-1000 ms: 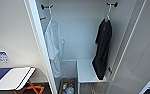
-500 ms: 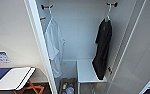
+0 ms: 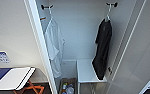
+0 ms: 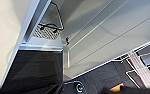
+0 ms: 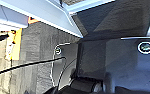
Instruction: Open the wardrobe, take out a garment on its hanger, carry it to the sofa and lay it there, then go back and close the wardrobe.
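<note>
The wardrobe [image 3: 73, 37] stands open in front of me in the head view, its white doors swung out at the left [image 3: 38, 42] and right [image 3: 141, 50]. Inside on the right hangs the garment [image 3: 103, 50], a limp black short-sleeved shirt. Its thin pale hanger [image 3: 107, 15] hooks on a dark peg near the top. The shirt's hem drapes against a white shelf [image 3: 87, 71]. The left wrist view shows a white wardrobe panel [image 4: 111, 37] above dark carpet [image 4: 36, 67]. The sofa is out of view.
A white shirt [image 3: 53, 47] hangs on the wardrobe's left side. A bin with small items [image 3: 68, 87] sits on the wardrobe floor. Left of the wardrobe is a folding table [image 3: 11, 78] with orange legs. A white wire rack [image 4: 141, 65] stands on the carpet.
</note>
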You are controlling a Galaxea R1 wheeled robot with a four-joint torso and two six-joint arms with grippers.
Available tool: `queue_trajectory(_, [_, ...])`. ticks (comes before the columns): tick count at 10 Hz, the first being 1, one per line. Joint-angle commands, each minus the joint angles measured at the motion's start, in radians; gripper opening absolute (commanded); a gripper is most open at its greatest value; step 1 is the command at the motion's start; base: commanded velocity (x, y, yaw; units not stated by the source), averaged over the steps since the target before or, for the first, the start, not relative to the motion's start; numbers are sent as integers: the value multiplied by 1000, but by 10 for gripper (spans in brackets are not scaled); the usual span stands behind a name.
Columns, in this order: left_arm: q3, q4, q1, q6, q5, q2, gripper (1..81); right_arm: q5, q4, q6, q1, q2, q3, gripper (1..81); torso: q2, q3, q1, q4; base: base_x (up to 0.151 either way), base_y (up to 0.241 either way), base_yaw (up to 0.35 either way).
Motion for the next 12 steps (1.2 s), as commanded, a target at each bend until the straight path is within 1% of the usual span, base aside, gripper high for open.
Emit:
queue_trajectory(1, [-147,0,-73,-107,-4,84,811,-32,32,2,45,25,-44,811,0,0,0,0,0,0,0])
queue_trajectory(5, [-366,0,-129,-224,-25,214,811,-32,42,2,40,69,-107,811,0,0,0,0,0,0,0])
queue_trajectory(7, [-398,-2,-156,-286,-27,243,811,-32,45,2,43,81,-125,811,0,0,0,0,0,0,0])
queue_trajectory(8, [-417,-15,-165,-328,-57,250,811,-33,45,2,45,88,-131,811,0,0,0,0,0,0,0])
queue_trajectory(9, [-452,-100,-167,-356,-124,269,811,-33,45,2,46,92,-136,811,0,0,0,0,0,0,0])
queue_trajectory(10, [-485,-166,-161,-348,-174,300,811,-38,45,2,51,98,-144,811,0,0,0,0,0,0,0])
queue_trajectory(11, [-568,-248,-158,-348,-227,358,811,-42,45,2,54,103,-144,811,0,0,0,0,0,0,0])
queue_trajectory(12, [-639,-290,-159,-347,-254,400,811,-44,45,2,57,103,-138,811,0,0,0,0,0,0,0])
